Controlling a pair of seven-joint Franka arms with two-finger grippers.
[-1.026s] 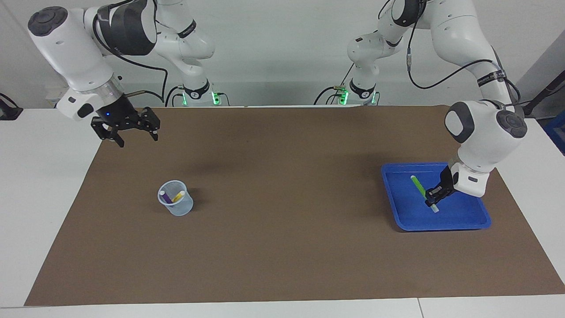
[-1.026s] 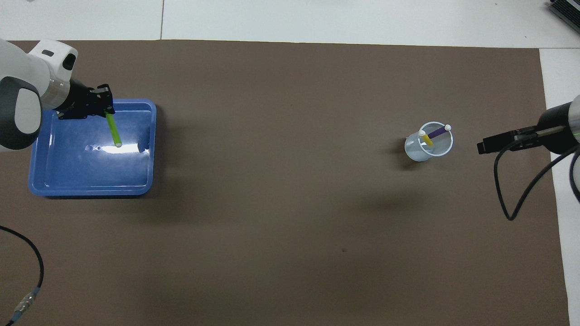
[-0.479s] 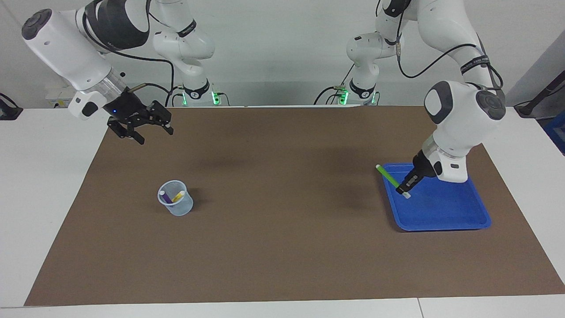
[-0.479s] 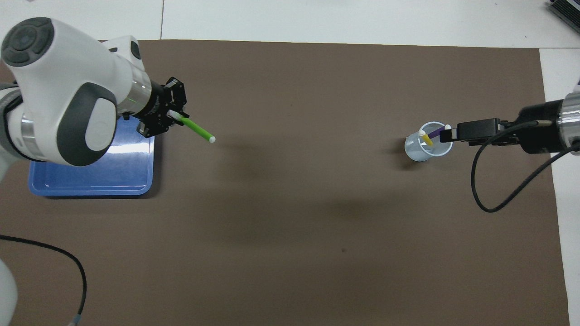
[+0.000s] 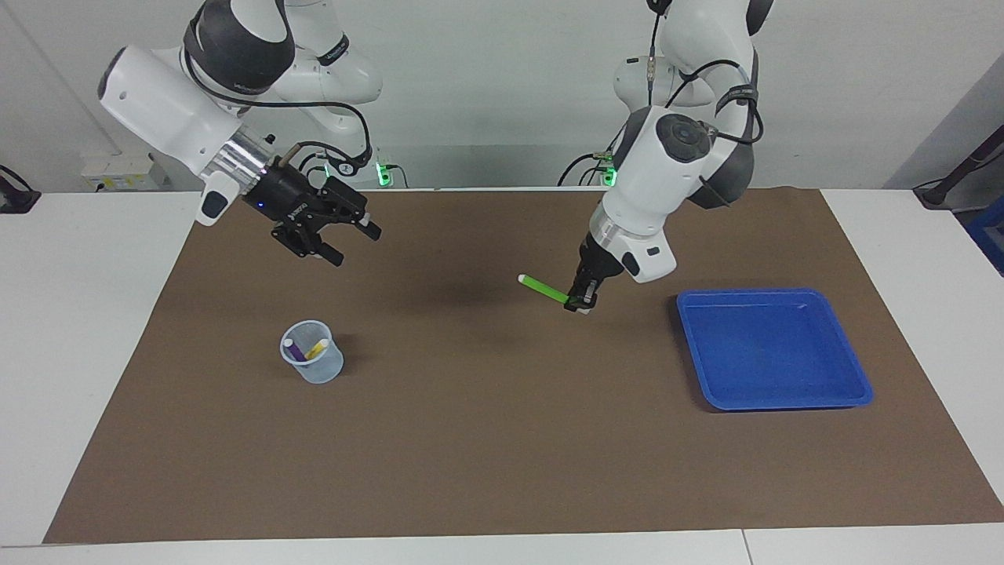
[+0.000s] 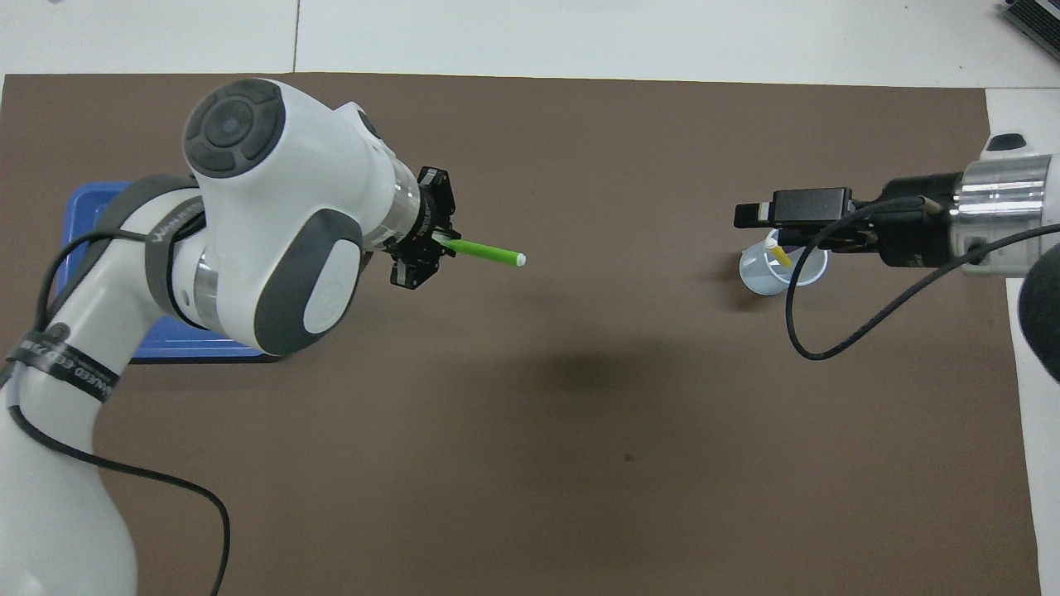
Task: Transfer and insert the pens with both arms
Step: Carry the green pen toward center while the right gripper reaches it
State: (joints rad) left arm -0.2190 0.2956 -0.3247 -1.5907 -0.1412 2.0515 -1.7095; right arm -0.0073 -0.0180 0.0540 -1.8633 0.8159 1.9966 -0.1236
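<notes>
three pens, two hands, one pen in the air

facing view: we count one green pen (image 5: 546, 289) clamped in the left hand (image 5: 581, 302) above the brown mat (image 5: 502, 439), between the blue tray (image 5: 855, 392) and the clear cup (image 5: 314, 369). the cup holds one purple pen (image 5: 296, 352) and one yellow pen (image 5: 317, 348). the right hand (image 5: 351, 240) hangs spread apart.

overhead view: we see the green pen (image 6: 489, 252) jutting from the left hand (image 6: 439, 244), and the right hand (image 6: 749, 217) over the cup (image 6: 758, 277).
</notes>
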